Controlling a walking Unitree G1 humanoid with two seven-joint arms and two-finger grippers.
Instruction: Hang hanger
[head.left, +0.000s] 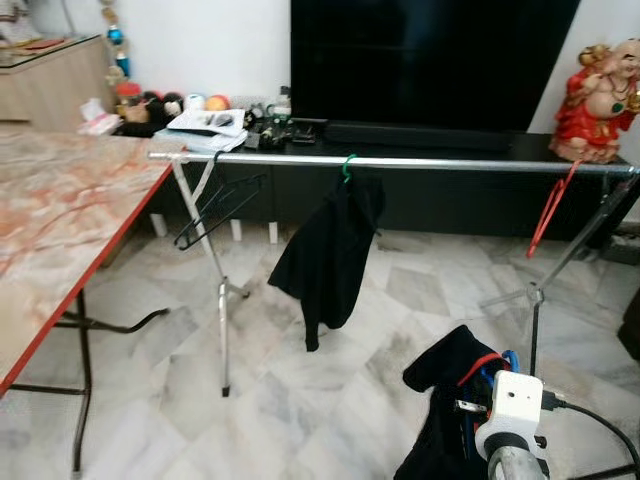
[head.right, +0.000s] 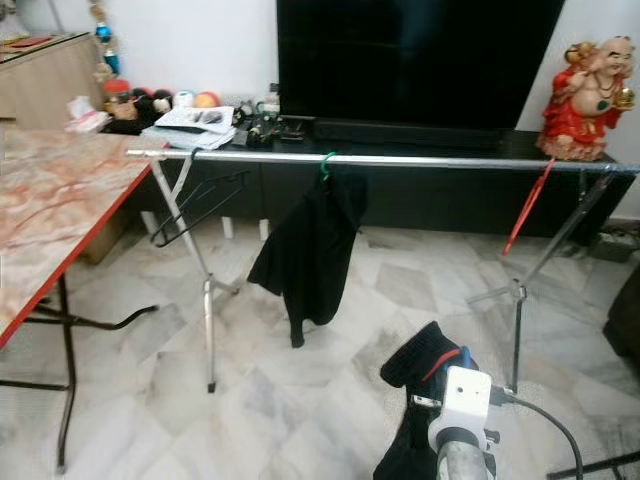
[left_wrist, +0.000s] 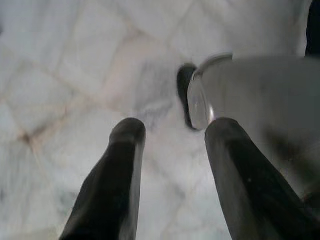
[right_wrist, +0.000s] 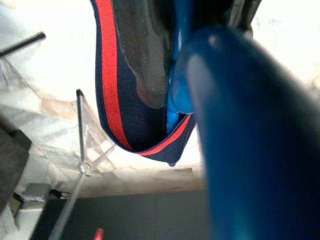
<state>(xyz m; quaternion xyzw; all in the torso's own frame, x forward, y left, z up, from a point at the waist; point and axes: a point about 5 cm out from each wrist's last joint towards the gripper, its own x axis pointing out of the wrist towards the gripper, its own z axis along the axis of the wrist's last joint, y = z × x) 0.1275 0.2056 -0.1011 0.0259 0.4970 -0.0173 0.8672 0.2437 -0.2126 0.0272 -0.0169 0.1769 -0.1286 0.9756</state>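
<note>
A silver rail (head.left: 400, 162) on a folding rack stands ahead. On it hang an empty black hanger (head.left: 215, 205) at the left, a green hanger (head.left: 347, 168) carrying a black garment (head.left: 325, 250) in the middle, and a red hanger (head.left: 553, 208) at the right. Low at the right, well short of the rail, my right gripper (head.left: 488, 385) is shut on a blue hanger (right_wrist: 250, 150) that carries a dark garment with red trim (head.left: 450, 400). The garment hides most of its fingers (right_wrist: 142, 55). My left gripper (left_wrist: 170, 130) hangs open over the marble floor, holding nothing.
A marble-topped table (head.left: 60, 220) with a red edge stands at the left. Behind the rack a low black cabinet bears a large TV (head.left: 430, 60), clutter and a red statue (head.left: 605, 100). The rack's legs (head.left: 222, 300) spread over the floor.
</note>
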